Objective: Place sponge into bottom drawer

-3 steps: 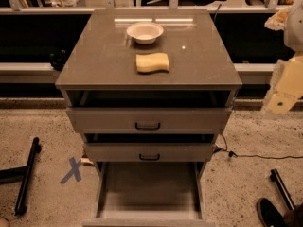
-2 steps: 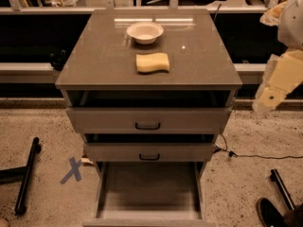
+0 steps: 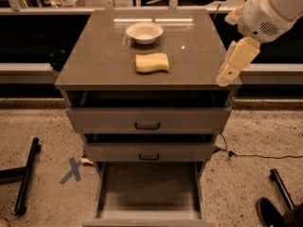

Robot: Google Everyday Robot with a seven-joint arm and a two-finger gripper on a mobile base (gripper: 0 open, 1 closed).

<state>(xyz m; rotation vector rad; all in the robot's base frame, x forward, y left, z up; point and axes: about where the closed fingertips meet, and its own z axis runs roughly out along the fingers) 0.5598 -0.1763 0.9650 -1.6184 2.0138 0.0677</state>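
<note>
Starting near: bottom drawer (image 3: 149, 189) stands pulled out, floor bare. Gripper (image 3: 227, 75) hangs at cabinet top's (image 3: 94, 65) right front corner, well apart from sponge (image 3: 152, 63); jaws open. Sponge lies flat mid-top, long axis left-right, bowl (image 3: 144, 32) beyond. Likely light, squashy: pinch gently across short width.

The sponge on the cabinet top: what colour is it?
Pale yellow sponge, clearest in the camera view; the pincer hangs at the right edge of the cabinet top.
</note>
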